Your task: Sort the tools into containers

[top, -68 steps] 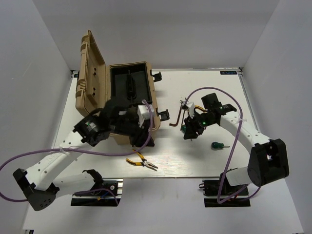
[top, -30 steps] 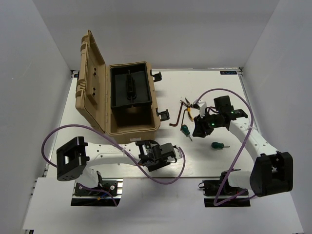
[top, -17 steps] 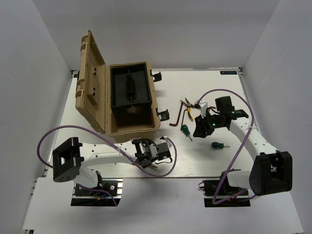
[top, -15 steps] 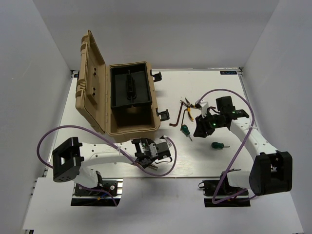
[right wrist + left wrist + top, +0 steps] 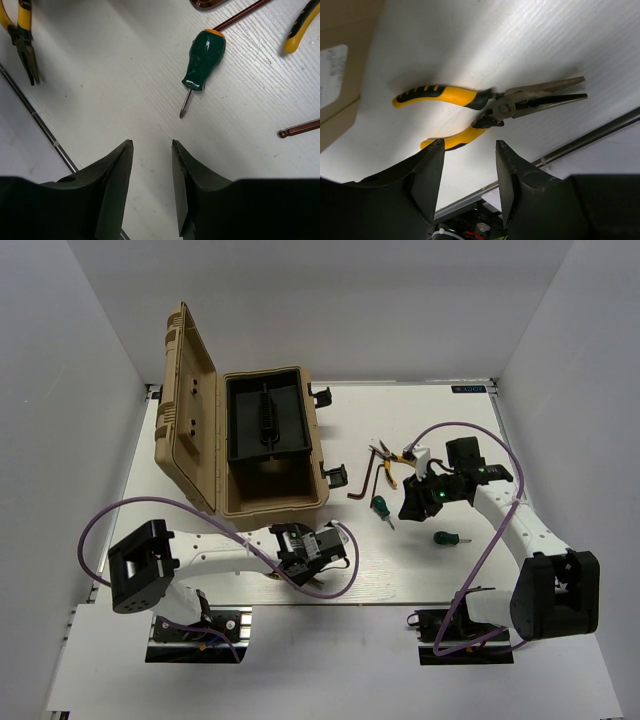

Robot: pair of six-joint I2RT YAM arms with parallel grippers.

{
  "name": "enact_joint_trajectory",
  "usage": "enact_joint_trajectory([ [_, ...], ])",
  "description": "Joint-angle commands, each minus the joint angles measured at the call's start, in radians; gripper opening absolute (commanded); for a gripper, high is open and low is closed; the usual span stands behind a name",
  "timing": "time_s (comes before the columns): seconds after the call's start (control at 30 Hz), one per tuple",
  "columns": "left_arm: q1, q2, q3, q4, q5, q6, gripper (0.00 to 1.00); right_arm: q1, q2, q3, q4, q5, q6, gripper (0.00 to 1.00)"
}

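Left fingers [image 5: 425, 175] edged left, parted, empty, pliers [image 5: 502, 107] just beyond tips, seemingly untouched

Case [image 5: 270, 445] at back-left of table [image 5: 460, 420], lid open to its left. Right of case: hex keys [image 5: 360, 481], then pliers [image 5: 386, 462]; screwdriver [image 5: 380, 507] just in front, stubby driver [image 5: 447, 538] front-right. 2nd pliers [image 5: 485, 102] by front edge

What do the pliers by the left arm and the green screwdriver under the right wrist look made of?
Pliers: grey metal jaws, dull sheen; handles seemingly yellow rubbery sleeves with black ribbed grips. Screwdriver: dimpled dark-green handle, probably hard plastic, orange end cap, thin metal shaft.
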Motion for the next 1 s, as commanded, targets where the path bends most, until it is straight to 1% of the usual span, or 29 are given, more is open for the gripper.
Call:
enact_joint_trajectory([
  [0.0,0.004,0.0,-0.019,0.024,0.031,-0.027,0.56,-0.011,0.005,0.001,0.008,-0.028,-0.009,0.43],
  [0.17,0.004,-0.01,-0.049,0.056,0.065,-0.037,0.56,-0.016,0.008,-0.002,0.008,-0.035,-0.009,0.43],
  [0.37,0.022,0.036,-0.08,0.127,0.084,-0.037,0.56,-0.023,0.011,-0.002,0.003,-0.047,-0.011,0.43],
  [0.67,0.053,0.085,-0.1,0.209,0.114,0.012,0.56,-0.036,0.011,-0.007,-0.005,-0.069,-0.018,0.43],
  [0.7,0.053,0.086,-0.1,0.222,0.124,0.012,0.54,-0.04,0.011,-0.007,-0.006,-0.075,-0.018,0.43],
  [0.73,0.063,0.098,-0.1,0.222,0.141,0.022,0.48,-0.042,0.007,-0.007,-0.008,-0.077,-0.017,0.43],
  [0.77,0.063,0.111,-0.1,0.231,0.152,0.032,0.45,-0.037,0.008,-0.007,-0.008,-0.077,-0.018,0.43],
  [0.83,0.063,0.127,-0.109,0.24,0.189,0.032,0.4,-0.042,0.005,-0.006,-0.006,-0.08,-0.015,0.43],
  [0.87,0.063,0.127,-0.109,0.24,0.189,0.032,0.34,-0.043,0.002,-0.009,-0.006,-0.084,-0.017,0.43],
  [0.93,0.054,0.156,-0.109,0.254,0.225,0.042,0.27,-0.049,-0.001,-0.006,-0.009,-0.086,-0.018,0.43],
  [0.97,0.045,0.167,-0.109,0.254,0.226,0.042,0.21,-0.046,-0.006,-0.007,-0.009,-0.09,-0.018,0.43],
])
